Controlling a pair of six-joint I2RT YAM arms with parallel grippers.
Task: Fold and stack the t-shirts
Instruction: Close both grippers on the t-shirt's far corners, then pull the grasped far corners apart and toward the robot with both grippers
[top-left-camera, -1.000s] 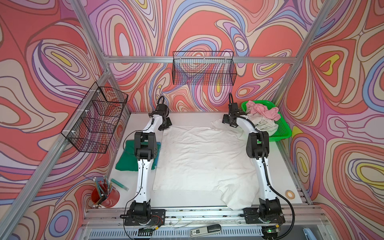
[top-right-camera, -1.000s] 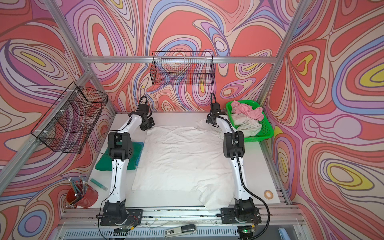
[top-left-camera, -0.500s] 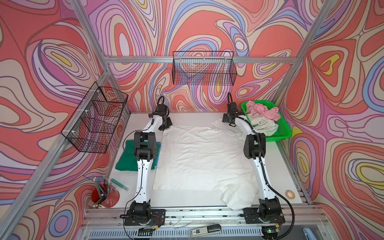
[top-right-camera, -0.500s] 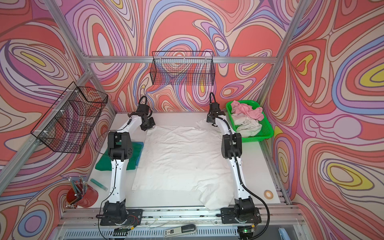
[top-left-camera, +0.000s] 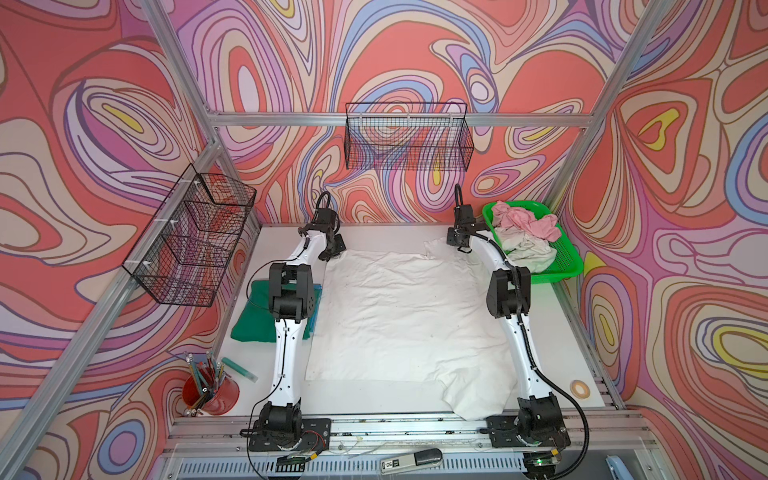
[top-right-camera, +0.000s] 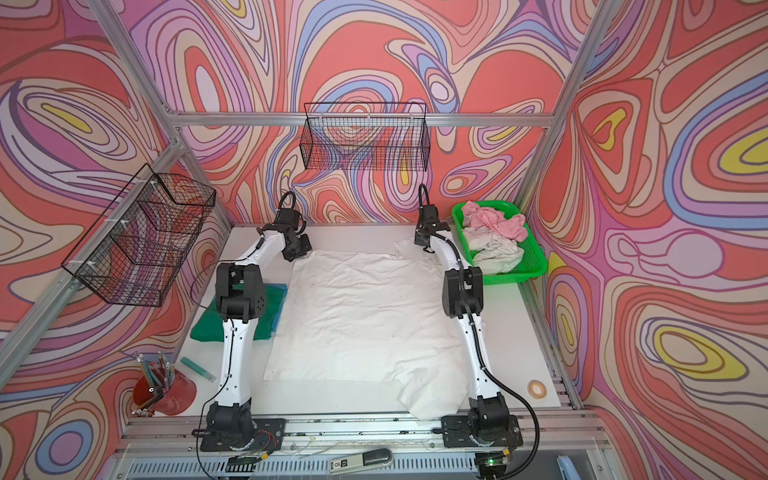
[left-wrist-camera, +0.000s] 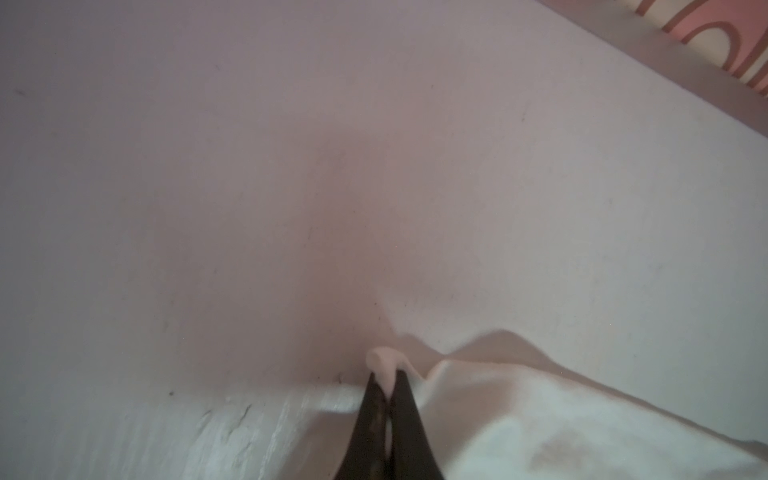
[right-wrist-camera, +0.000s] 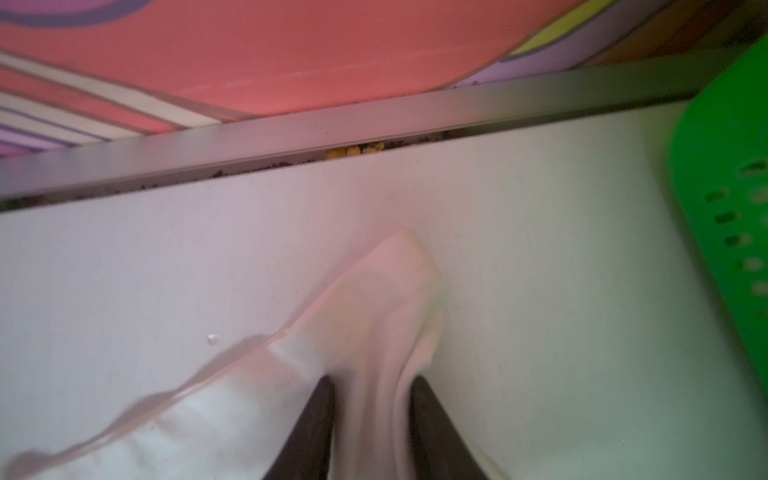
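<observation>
Far side: white shirt (top-left-camera: 399, 316) spread flat. Your left gripper (left-wrist-camera: 386, 376) clenched on one far corner. Your right gripper (right-wrist-camera: 372, 382), wide a second ago, has narrowed around the other; whether it pinches yet, unclear. Once both are held, you can fold.
</observation>
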